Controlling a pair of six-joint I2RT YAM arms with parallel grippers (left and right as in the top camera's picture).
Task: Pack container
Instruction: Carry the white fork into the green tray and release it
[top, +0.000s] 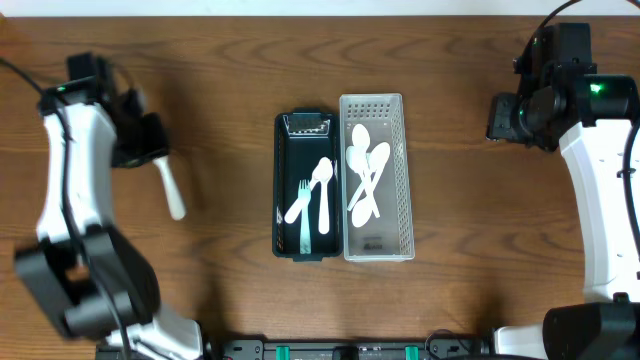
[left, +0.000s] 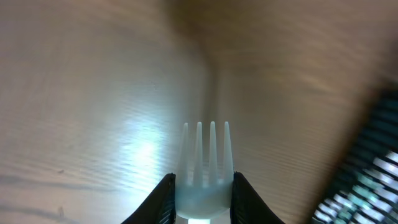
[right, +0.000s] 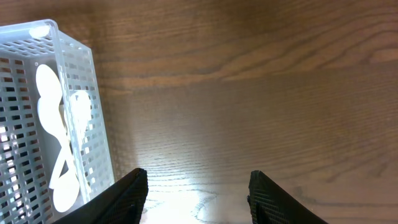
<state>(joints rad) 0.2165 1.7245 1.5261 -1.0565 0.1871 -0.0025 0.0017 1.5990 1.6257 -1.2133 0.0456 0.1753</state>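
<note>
My left gripper (top: 152, 148) is at the far left of the table, shut on a white plastic fork (top: 170, 190). In the left wrist view the fork (left: 205, 168) sits between the jaws, tines pointing away, above bare wood. A dark green tray (top: 283, 190) in the middle holds a light-blue fork and white spoons (top: 312, 195). Beside it on the right, a clear perforated tray (top: 402, 180) holds several white spoons (top: 366, 170). My right gripper (right: 198, 193) is open and empty over bare table at the far right, next to the clear tray (right: 93, 99).
The two trays stand side by side, touching, at the table's centre. The dark tray's edge (left: 367, 168) shows blurred at the right of the left wrist view. The arm bases stand along the front edge.
</note>
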